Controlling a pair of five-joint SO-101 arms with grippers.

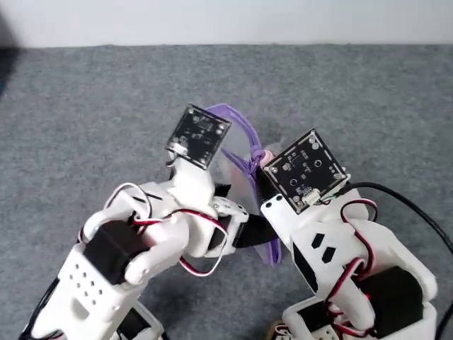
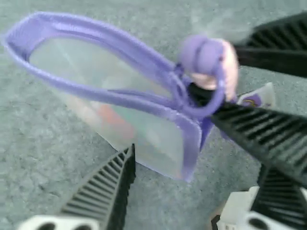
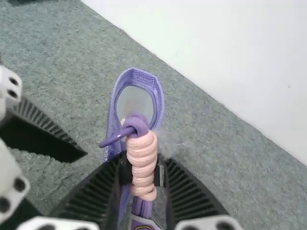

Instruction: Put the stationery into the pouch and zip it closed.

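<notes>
The purple-edged pouch point(image 1: 243, 177) hangs above the grey table point(image 1: 85, 99) at the centre of the high view, between the arms. The right claw point(image 3: 142, 167) is clamped on the pink coiled zip pull point(image 3: 140, 148). The left claw point(image 2: 172, 134) is spread, straddling one end of the pouch. I'd say the left should pinch that end firmly while the right draws straight along the zip. The pouch's long axis runs from lower centre to upper centre-left, with the gaping mouth at the upper end.

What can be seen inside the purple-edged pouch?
Through the translucent wall of the pouch, a blurred orange-red shape shows inside; what item it is cannot be told. The right gripper, shut on the pink zip pull, covers that end.
</notes>
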